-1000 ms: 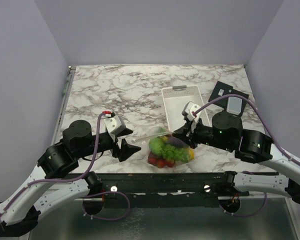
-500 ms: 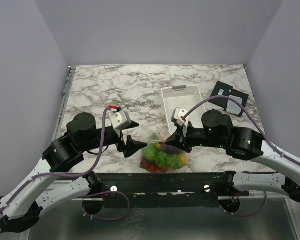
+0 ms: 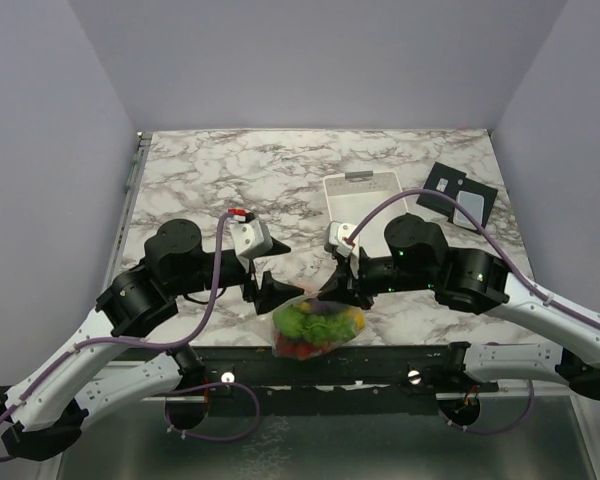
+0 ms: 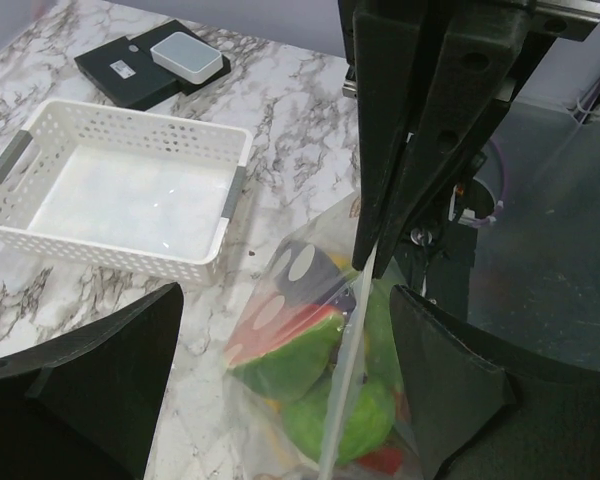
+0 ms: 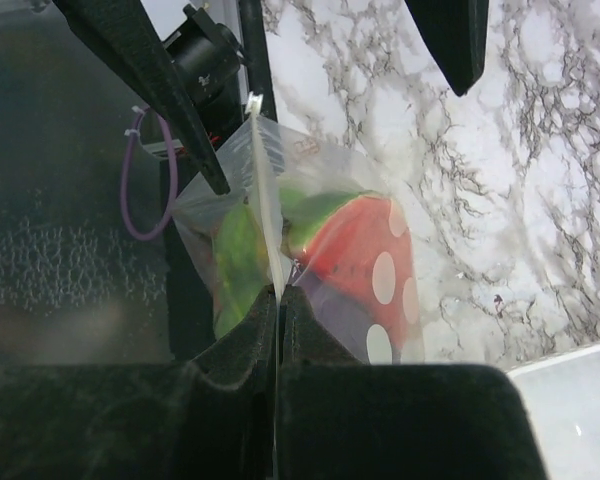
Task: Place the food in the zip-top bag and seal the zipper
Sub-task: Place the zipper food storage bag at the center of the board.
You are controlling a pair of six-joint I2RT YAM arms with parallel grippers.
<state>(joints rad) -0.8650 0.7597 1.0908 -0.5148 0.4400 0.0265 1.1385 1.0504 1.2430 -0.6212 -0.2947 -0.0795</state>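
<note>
Two robot arms meet over one clear zip-top bag, which hangs over the near edge of the marbled worktop, between the arms. The right gripper has its jaws clenched on the bag's mouth edge. The left gripper has its jaws spread wide just beside the bag, gripping nothing. The zipper is one thin, pale strip. Its long axis runs from the right jaws straight toward the left gripper, and the bag's body sags below it toward the worktop's near edge. Inside the bag are one watermelon slice, several green pieces and one dark purple eggplant. The overhead view shows a yellow piece and red pieces. Both wrist views show the strip pinched flat between the two fingers. The left wrist view shows white spots on the slice. One empty white basket stands behind the bag, and one black pad carrying one small grey device lies to its right.
</note>
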